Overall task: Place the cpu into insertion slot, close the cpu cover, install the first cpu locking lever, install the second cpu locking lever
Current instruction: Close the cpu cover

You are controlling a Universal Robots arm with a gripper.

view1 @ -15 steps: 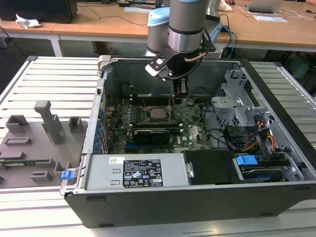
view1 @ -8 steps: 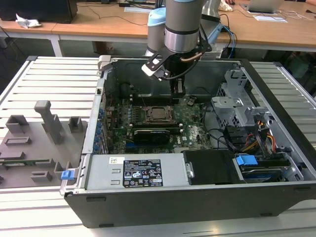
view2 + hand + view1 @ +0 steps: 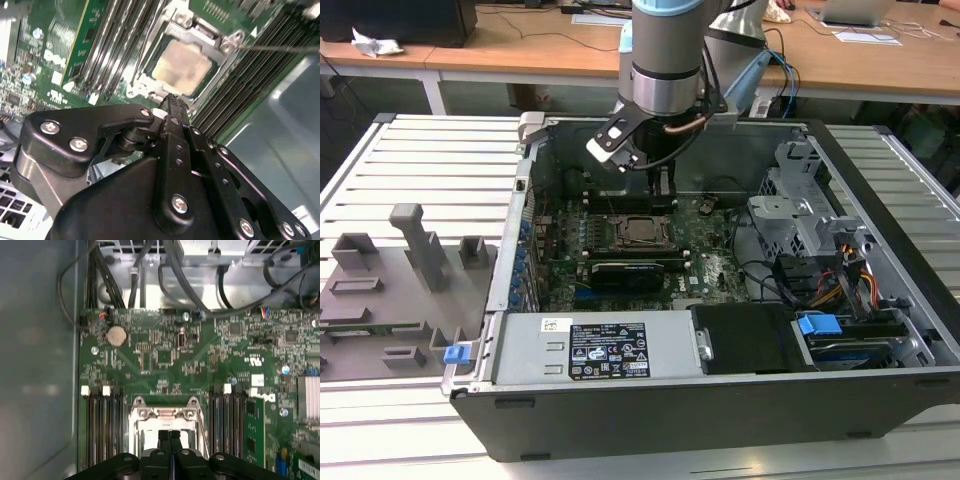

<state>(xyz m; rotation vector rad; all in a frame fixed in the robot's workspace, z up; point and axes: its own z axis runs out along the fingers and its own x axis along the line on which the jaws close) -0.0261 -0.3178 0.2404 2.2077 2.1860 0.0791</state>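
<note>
The cpu [image 3: 181,66], with a silvery-beige top, lies flat in the insertion slot [image 3: 642,231] on the green motherboard. The silver cpu cover [image 3: 197,31] lies down around it, its window showing the chip. One thin wire lever [image 3: 280,48] sticks out from a corner of the socket. Another wire lever [image 3: 142,50] runs along the socket's side. My gripper [image 3: 170,102] hovers just above the socket's edge, fingers pressed together with nothing between them. It appears over the socket frame [image 3: 165,414] in the first wrist view as gripper [image 3: 169,436], and inside the case in the exterior view as gripper [image 3: 662,195].
Memory slots [image 3: 102,425] flank the socket on both sides. The case wall [image 3: 525,230] bounds the exterior view's left and a drive cage [image 3: 800,205] with cables its right. A power supply [image 3: 605,350] closes the front. A grey fixture tray [image 3: 390,290] lies outside the case.
</note>
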